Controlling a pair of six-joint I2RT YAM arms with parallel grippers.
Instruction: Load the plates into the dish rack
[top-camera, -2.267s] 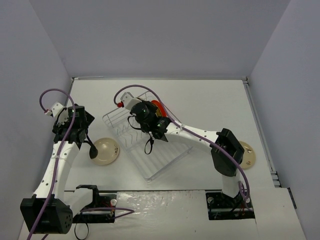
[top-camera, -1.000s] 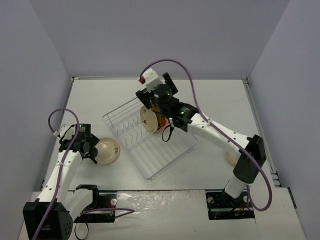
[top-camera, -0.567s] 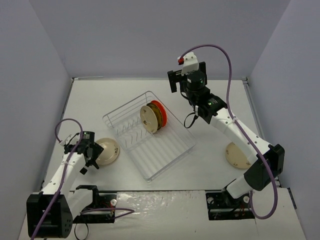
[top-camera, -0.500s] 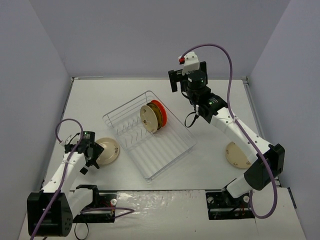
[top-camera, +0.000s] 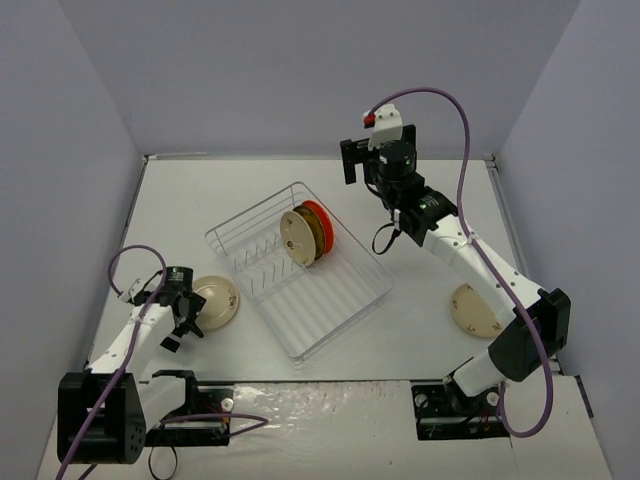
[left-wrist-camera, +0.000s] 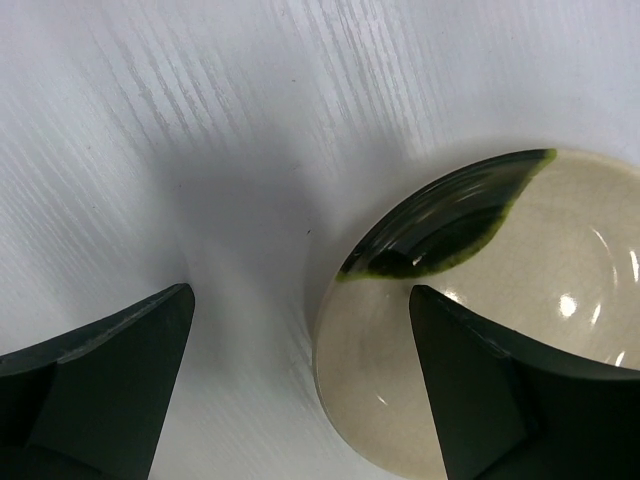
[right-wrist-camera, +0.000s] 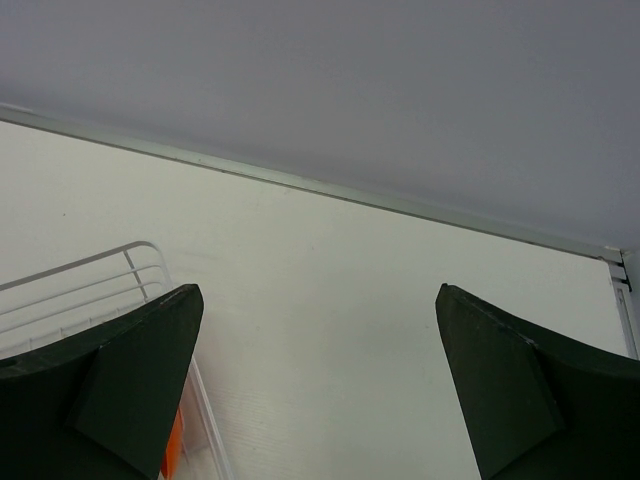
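Plate (left-wrist-camera: 540, 300) unmoved, left pincer (left-wrist-camera: 300, 300) lower — nearer

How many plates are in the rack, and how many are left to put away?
Done: about three plates stand in the dish rack, cream plate in front, orange-red plate behind. In hand: the open left tool sits at the edge of the left table plate, not gripping. Left: that one and the right table plate. The right tool is open, empty.

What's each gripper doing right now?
Left gripper: open, fingers either side of the cream plate rim, not gripping.
Right gripper: open, empty.
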